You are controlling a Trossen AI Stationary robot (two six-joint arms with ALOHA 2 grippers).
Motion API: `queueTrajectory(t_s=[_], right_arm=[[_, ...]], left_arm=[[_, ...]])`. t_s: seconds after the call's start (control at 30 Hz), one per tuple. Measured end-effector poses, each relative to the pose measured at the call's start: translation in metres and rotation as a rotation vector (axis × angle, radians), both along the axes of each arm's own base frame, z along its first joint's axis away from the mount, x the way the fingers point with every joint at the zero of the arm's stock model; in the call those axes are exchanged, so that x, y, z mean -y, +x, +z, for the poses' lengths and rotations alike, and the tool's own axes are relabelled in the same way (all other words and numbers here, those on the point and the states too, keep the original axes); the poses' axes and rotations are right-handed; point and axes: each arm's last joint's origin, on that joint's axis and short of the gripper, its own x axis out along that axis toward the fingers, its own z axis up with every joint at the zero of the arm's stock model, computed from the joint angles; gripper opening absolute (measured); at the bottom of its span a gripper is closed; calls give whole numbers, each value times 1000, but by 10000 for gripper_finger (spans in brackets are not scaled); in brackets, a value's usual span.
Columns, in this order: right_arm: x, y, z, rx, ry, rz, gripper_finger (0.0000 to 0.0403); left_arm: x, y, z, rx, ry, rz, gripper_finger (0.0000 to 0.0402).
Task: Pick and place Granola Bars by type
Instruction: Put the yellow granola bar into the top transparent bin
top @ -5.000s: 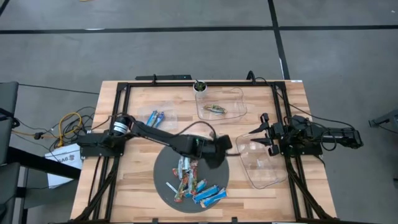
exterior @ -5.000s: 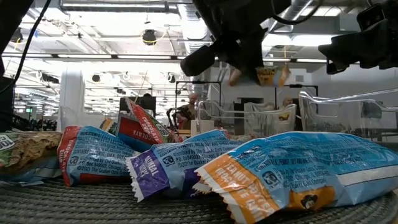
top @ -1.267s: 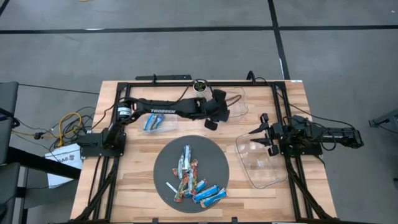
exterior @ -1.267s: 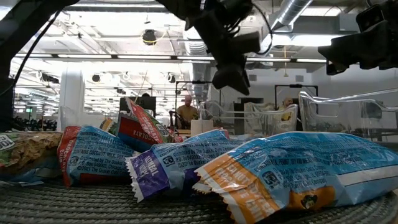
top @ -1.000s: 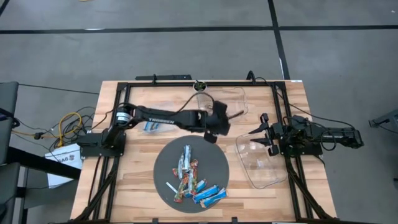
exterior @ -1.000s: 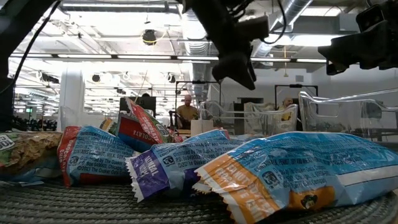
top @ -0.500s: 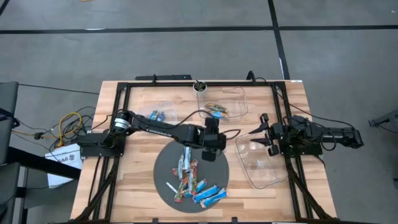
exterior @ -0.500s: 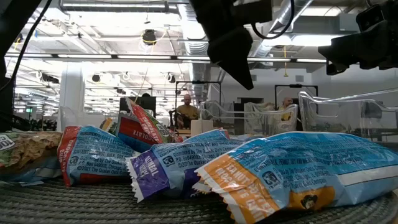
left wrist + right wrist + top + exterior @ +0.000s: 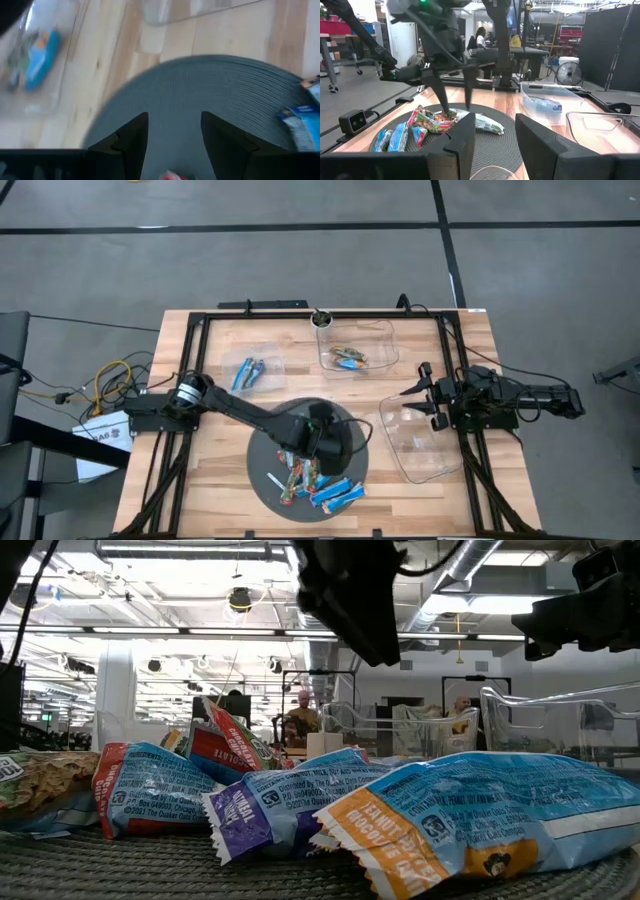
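- Over the round grey mat [image 9: 262, 438], our left gripper [image 9: 318, 442] now hangs just above the heap of Granola Bars [image 9: 315, 480]; half a second ago it was at the mat's far edge, and a second ago it was leaving the clear tray [image 9: 385, 345] at the back of the table.
- We read that as one delivery finished and the next pick starting: the tray now holds a multicoloured bar and a blue one [image 9: 347, 358], where five seconds ago it held a single bar.
- Our left jaws stand apart and empty in the left wrist view, fingers [image 9: 131, 136] pointing down at bare mat with wrappers [image 9: 303, 121] at the edge of sight.
- Our right gripper [image 9: 424, 393] has not moved across all these moments; it waits over the empty clear tray [image 9: 425, 460] on the right side, jaws apart with nothing between them.
- A third clear tray [image 9: 262, 360] on the left side holds two blue bars [image 9: 248, 371].
- Sorting looks to us well short of done, since most bars lie on the mat.
- Underneath is a pale wooden table [image 9: 215, 460] inside a black frame.
- Beyond it, the low view shows an open workshop with ceiling lights and ducts, and people [image 9: 304, 710] seated far back.
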Motion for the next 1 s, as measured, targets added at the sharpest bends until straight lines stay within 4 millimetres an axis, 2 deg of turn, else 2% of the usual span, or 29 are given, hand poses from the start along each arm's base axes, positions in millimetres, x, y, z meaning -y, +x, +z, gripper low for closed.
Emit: queueTrajectory(t_s=[0.17, 0.47, 0.6, 1.0], right_arm=[[0, 0, 0, 0, 0, 0, 133], [0, 0, 0, 0, 0, 0, 133], [0, 0, 0, 0, 0, 0, 134], [0, 0, 0, 0, 0, 0, 134]], left_arm=[[11, -15, -4, 8, -69, 249, 176], [2, -39, -2, -15, -141, 665, 176], [-2, -41, -4, -12, -169, 761, 176], [-25, -46, -35, -149, -245, 893, 176]])
